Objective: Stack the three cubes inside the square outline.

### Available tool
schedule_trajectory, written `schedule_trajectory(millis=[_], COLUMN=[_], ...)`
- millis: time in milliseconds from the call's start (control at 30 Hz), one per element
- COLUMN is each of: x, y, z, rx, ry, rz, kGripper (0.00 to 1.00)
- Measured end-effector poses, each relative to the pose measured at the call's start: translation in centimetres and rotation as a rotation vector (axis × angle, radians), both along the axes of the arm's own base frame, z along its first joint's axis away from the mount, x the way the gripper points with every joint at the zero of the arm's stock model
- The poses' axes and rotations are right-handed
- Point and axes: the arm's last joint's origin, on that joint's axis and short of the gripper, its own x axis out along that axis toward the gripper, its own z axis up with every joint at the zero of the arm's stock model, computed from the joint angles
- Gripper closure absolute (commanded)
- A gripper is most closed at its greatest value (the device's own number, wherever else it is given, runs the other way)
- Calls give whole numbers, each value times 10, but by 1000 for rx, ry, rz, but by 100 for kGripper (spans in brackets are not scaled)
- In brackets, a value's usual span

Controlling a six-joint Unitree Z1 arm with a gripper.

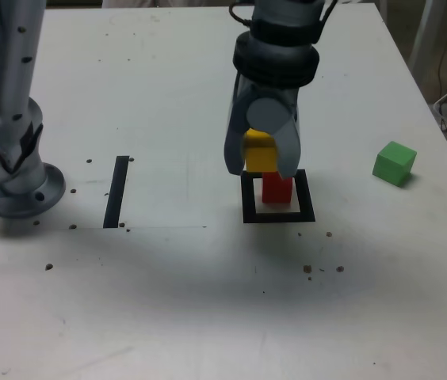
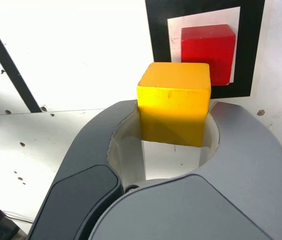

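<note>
- Exterior view: well back, looks down obliquely at the claw (image 1: pixel 261 158) and tabletop (image 1: pixel 184 301).
- Wrist view: close behind the claw, facing past its tips.
- Shared: square outline (image 1: pixel 250 207) beyond the claw.

Black strip (image 1: pixel 116 191) on a speckled white table (image 1: pixel 168 301)

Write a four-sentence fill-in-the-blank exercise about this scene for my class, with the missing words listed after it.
The gripper holds the ____ cube.
The red cube lies inside the black square ____.
The cube outside the outline and out of the grip is ____.
In the exterior view, the straight black strip lies to the ____ of the red cube.

Missing words: yellow; outline; green; left
</note>
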Motion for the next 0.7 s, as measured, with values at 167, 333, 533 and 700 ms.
schedule_trajectory(millis=[167, 333, 533, 700], x=[5, 12, 17, 19], y=[-1, -2, -2, -2], z=[-4, -9, -15, -18], rx=[-3, -2, 1, 5], ry=[2, 4, 7, 8], rz=[0, 0, 0, 1], kGripper=[69, 69, 69, 69])
